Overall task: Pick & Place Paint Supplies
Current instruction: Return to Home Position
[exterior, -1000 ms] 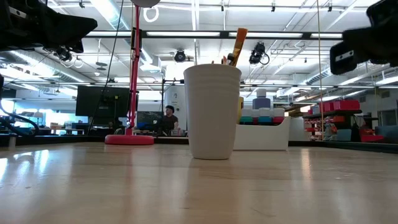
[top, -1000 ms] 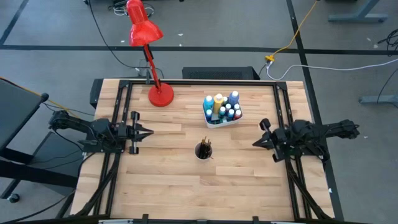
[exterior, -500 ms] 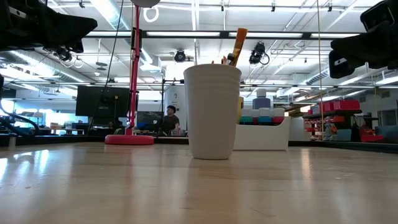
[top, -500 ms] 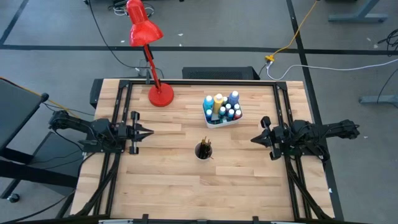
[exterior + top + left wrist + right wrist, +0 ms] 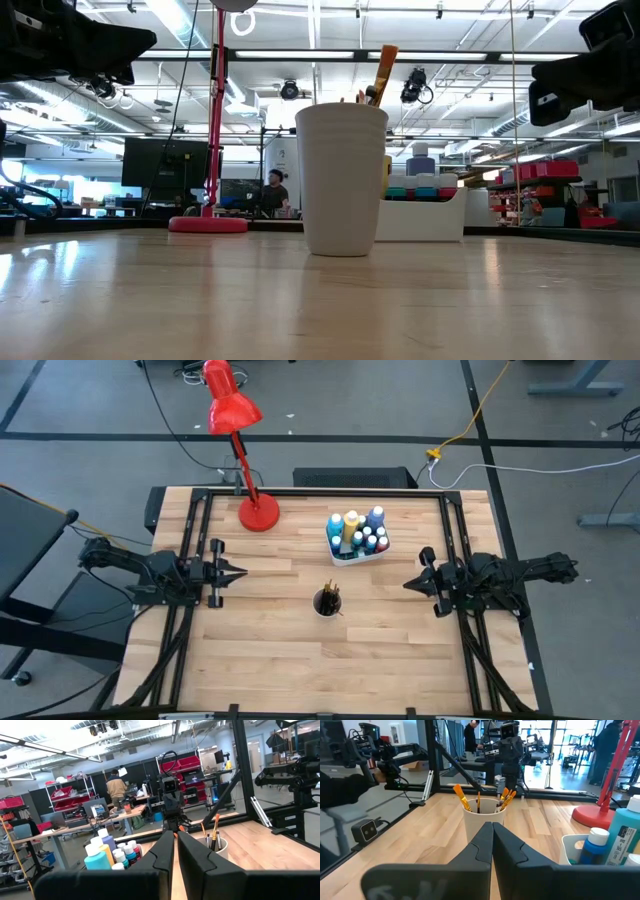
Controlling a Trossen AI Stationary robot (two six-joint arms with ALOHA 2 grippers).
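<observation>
The left end effector (image 5: 243, 571) hung above the left side of the counter (image 5: 290, 660), pointing inward, its fingers (image 5: 162, 852) clenched together on nothing. The right end effector (image 5: 407, 586) hung above the right side, facing the left one, its fingers (image 5: 507, 845) likewise pressed tight and empty. Between the two, near the middle of the counter, stood the white cup (image 5: 326, 606) with the brushes (image 5: 460, 798) standing in it, their orange handles leaning out past the rim. Just behind the cup, toward the far edge, the white tray (image 5: 425, 222) held the paint bottles (image 5: 356, 532), packed close together. The red desk lamp (image 5: 259, 513) stood on the counter's far left part, well apart from the cup
</observation>
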